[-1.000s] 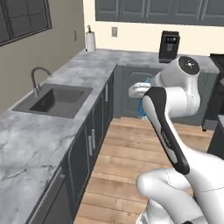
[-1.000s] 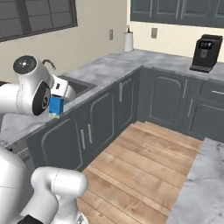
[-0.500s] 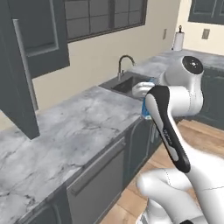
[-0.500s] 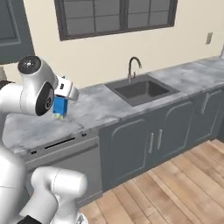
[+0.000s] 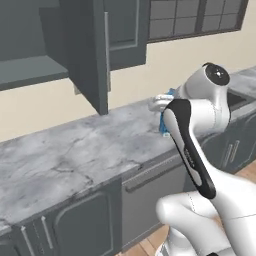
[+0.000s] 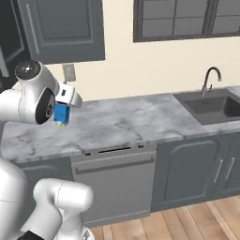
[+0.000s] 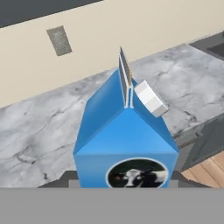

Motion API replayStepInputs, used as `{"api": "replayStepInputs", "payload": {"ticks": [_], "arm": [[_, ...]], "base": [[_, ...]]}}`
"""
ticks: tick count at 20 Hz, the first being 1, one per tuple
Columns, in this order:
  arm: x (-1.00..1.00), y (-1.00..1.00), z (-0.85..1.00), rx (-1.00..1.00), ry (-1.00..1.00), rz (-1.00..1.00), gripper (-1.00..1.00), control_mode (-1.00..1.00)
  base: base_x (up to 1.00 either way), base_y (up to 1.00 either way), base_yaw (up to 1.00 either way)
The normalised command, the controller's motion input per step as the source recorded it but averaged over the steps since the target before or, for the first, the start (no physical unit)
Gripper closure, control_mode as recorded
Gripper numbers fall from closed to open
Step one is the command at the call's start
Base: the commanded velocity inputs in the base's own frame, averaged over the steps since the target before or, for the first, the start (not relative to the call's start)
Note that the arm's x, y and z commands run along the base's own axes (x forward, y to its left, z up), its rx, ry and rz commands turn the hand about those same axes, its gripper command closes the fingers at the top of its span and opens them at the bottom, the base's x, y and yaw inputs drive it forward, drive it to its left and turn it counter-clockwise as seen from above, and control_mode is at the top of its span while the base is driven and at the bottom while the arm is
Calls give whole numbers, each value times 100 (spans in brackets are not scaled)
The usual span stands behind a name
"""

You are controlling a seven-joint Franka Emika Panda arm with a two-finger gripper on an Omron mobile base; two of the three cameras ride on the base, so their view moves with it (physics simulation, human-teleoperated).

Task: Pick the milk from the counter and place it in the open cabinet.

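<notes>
The arm is glossy white with rounded, bulbous links. A long black panel runs along one link. A dark grey disc caps the round joint at 12 o'clock.

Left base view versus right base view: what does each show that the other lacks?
Left base view: the open cabinet with its bare inner shelf, its door swung out with a long bar handle. Right base view: the faucet and sink basin, plus a wall outlet. Both: the blue milk carried in the pincer above the counter, and the window above.
</notes>
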Motion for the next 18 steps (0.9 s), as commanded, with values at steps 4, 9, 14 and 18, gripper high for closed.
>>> {"api": "replayStepInputs", "payload": {"ticks": [4,9,14,18], "arm": [[0,0,0,0,0,0,100,100],[0,0,0,0,0,0,100,100],[0,0,0,0,0,0,100,100],[0,0,0,0,0,0,100,100]], "base": [[-100,-28,38],[-100,-1,22],[-100,0,11],[-100,-4,2]]}}
